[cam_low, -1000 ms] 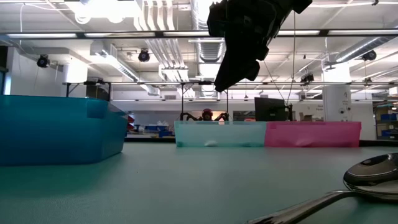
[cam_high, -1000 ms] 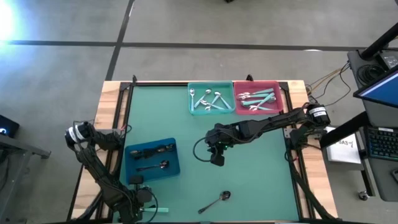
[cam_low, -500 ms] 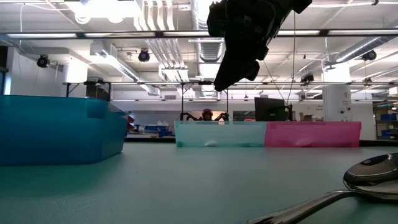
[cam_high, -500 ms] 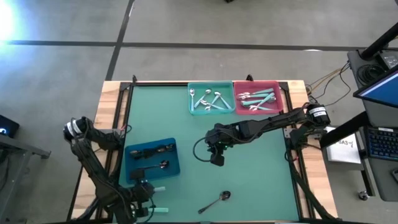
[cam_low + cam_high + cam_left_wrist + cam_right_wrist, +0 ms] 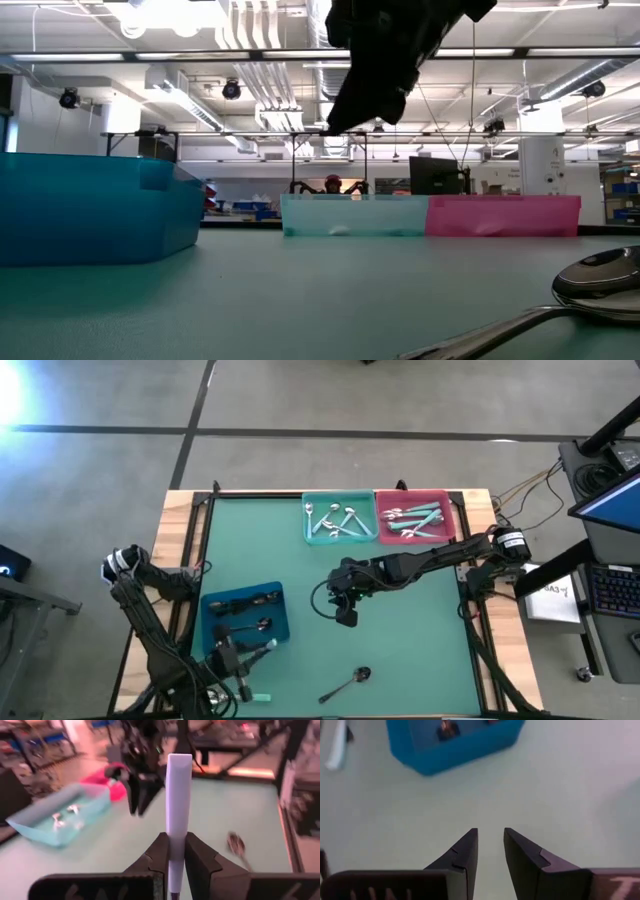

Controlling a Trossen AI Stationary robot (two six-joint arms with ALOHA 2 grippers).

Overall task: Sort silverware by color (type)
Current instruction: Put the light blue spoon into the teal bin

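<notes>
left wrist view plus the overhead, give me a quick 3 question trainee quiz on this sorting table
1. True or false: the left hand is shut on a spoon with a pale handle.
2. Which bin holds the teal-handled spoons? A) blue bin B) teal bin C) pink bin
3. Fill in: one loose spoon lies on the green mat near the table's ____ edge.

Key
1. True. The fingers pinch the handle, which points up.
2. C. The teal bin holds shiny spoons, the blue bin dark ones.
3. Front, away from the teal and pink bins. The right hand, slightly parted and holding nothing, hangs over mid-table.
</notes>
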